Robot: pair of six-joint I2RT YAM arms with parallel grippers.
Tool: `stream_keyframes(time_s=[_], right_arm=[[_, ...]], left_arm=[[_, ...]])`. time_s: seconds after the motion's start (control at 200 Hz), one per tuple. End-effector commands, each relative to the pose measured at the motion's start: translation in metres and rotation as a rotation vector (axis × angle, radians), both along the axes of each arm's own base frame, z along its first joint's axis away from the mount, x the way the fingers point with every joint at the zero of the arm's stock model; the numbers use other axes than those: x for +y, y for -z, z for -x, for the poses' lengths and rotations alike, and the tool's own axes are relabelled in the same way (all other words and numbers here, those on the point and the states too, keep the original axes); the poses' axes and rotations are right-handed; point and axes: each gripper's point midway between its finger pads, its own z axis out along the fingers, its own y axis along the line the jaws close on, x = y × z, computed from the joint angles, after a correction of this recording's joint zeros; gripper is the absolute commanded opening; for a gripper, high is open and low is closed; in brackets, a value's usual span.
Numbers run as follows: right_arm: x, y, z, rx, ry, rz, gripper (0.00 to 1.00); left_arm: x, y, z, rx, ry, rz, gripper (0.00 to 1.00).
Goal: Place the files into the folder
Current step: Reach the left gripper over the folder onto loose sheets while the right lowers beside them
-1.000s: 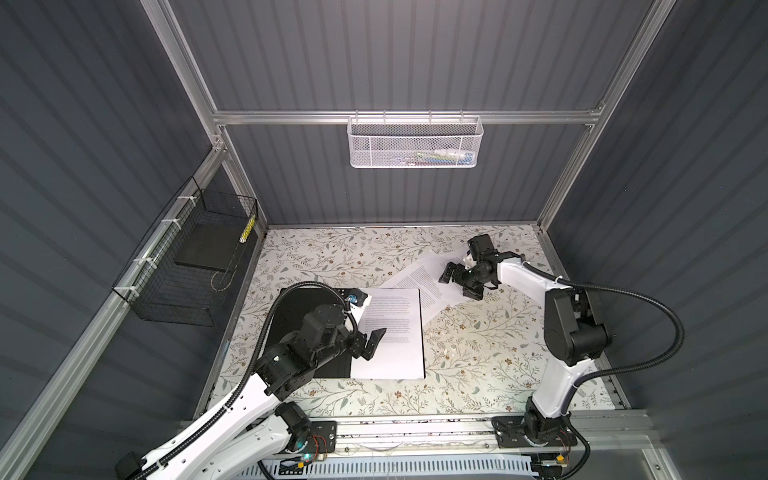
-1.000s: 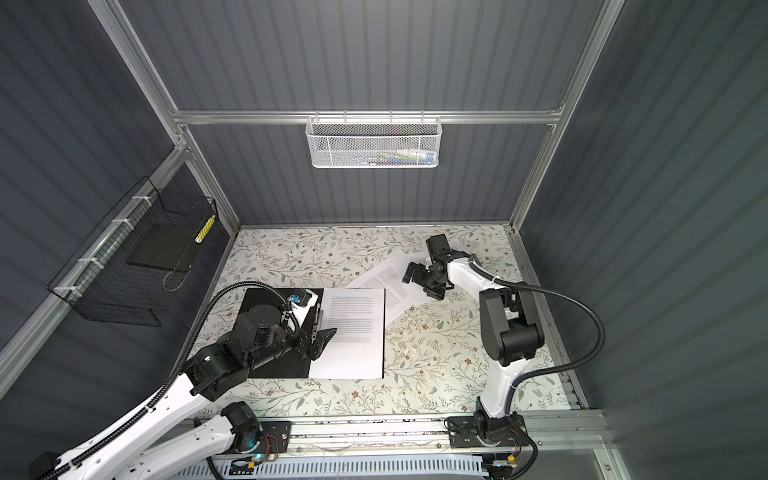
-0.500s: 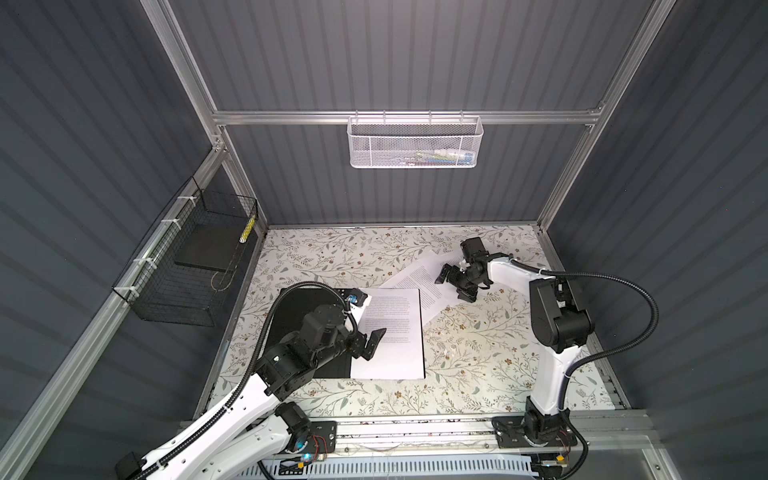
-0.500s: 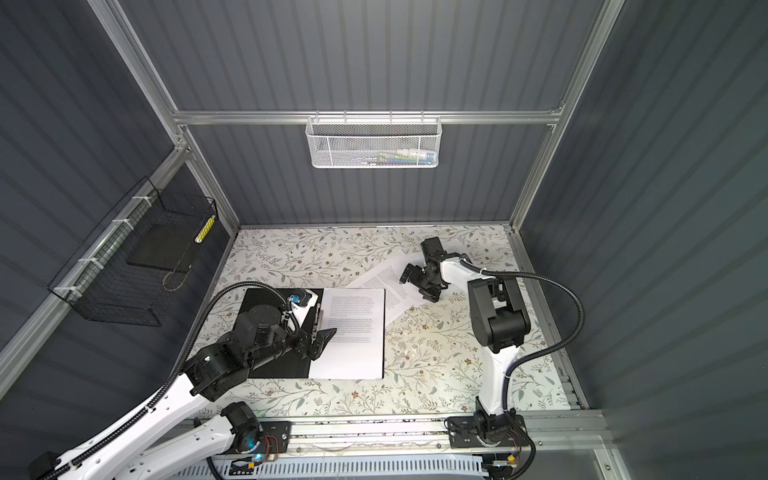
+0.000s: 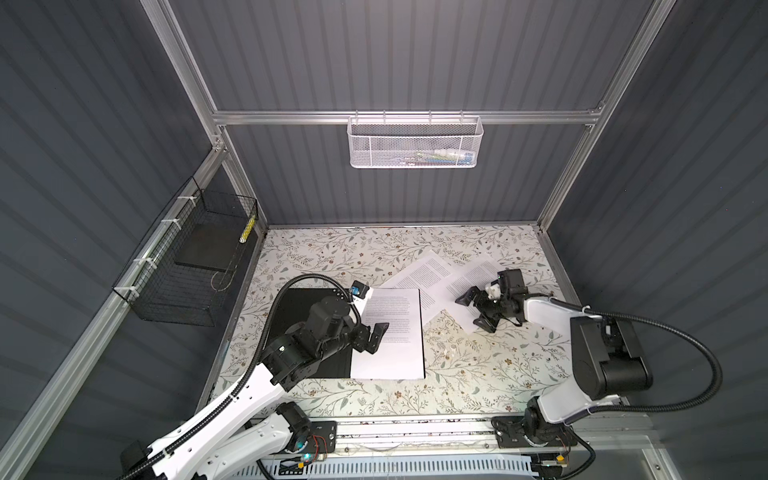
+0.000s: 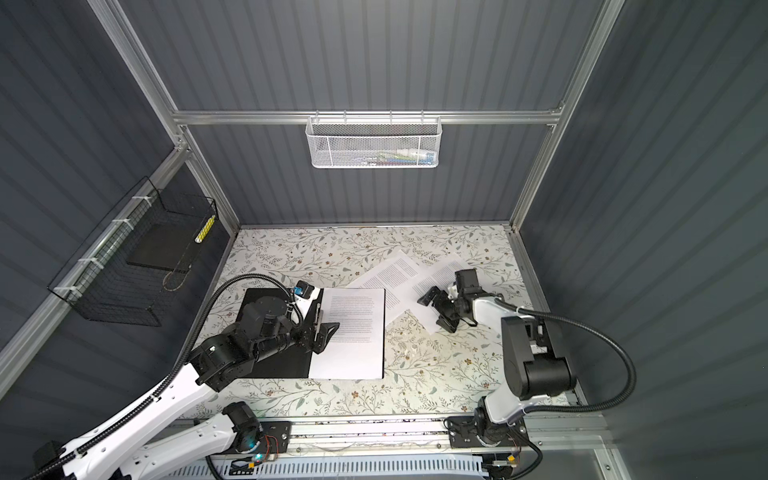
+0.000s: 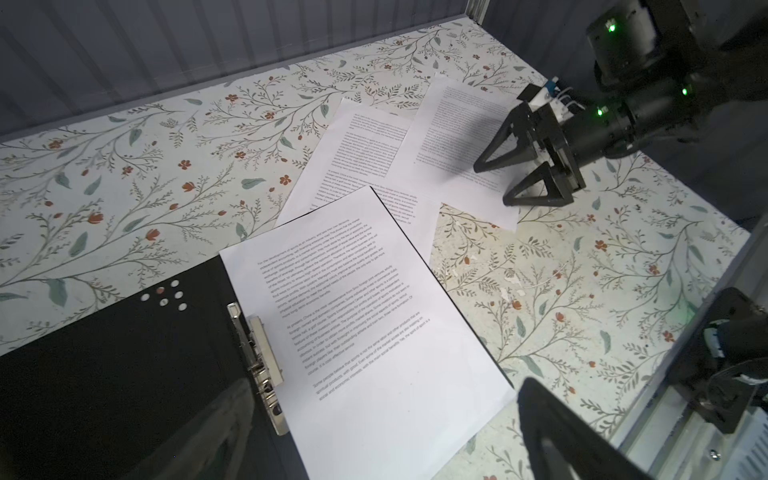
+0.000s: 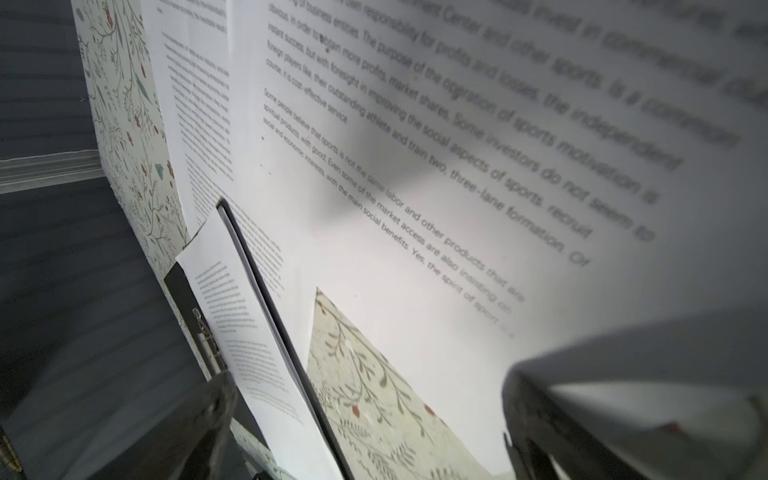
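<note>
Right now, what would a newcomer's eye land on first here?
On the left of the floral table lies an open black folder. One printed sheet rests on its right half, and the open left gripper is over that sheet's left edge. Behind it to the right, two loose sheets overlap, and the open right gripper hangs over the right-hand one.
</note>
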Motion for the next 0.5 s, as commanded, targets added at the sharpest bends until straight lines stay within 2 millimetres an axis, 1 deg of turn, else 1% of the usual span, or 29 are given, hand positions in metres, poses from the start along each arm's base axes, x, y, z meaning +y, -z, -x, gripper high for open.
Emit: stream_keyframes(time_s=[0.0, 0.035, 0.095, 0.175, 0.295, 0.31, 0.335, 0.36, 0.43, 0.48, 0.495], right_arm=[[-0.016, 0.006, 0.033, 0.040, 0.055, -0.077, 0.99], [-0.026, 0.005, 0.037, 0.035, 0.085, -0.083, 0.99], [-0.045, 0.005, 0.043, 0.043, 0.134, -0.075, 0.99], [-0.061, -0.004, 0.046, 0.018, 0.185, -0.070, 0.99], [-0.079, -0.033, 0.048, -0.060, 0.226, 0.020, 0.99], [-0.081, -0.042, 0.048, -0.094, 0.229, 0.037, 0.99], [-0.085, -0.052, 0.046, -0.135, 0.233, 0.062, 0.99], [-0.086, -0.058, 0.050, -0.144, 0.232, 0.083, 0.99], [-0.090, -0.078, 0.051, -0.222, 0.219, 0.127, 0.99], [-0.093, -0.089, 0.053, -0.258, 0.213, 0.148, 0.99], [-0.093, -0.092, 0.053, -0.269, 0.210, 0.152, 0.99]], left_arm=[[-0.017, -0.011, -0.007, 0.082, -0.009, 0.066, 1.00], [-0.027, -0.012, -0.011, 0.101, 0.006, 0.070, 1.00], [-0.049, -0.014, -0.016, 0.138, 0.057, 0.095, 1.00], [-0.080, -0.001, -0.025, 0.223, 0.107, 0.123, 1.00], [-0.127, 0.027, -0.031, 0.347, 0.190, 0.106, 1.00], [-0.134, 0.029, -0.032, 0.352, 0.202, 0.099, 1.00], [-0.144, 0.037, -0.031, 0.365, 0.220, 0.080, 1.00], [-0.156, 0.040, -0.029, 0.369, 0.244, 0.069, 1.00], [-0.189, 0.050, -0.024, 0.386, 0.307, 0.049, 1.00], [-0.212, 0.058, -0.023, 0.403, 0.344, 0.044, 1.00], [-0.216, 0.066, -0.022, 0.417, 0.350, 0.033, 1.00]])
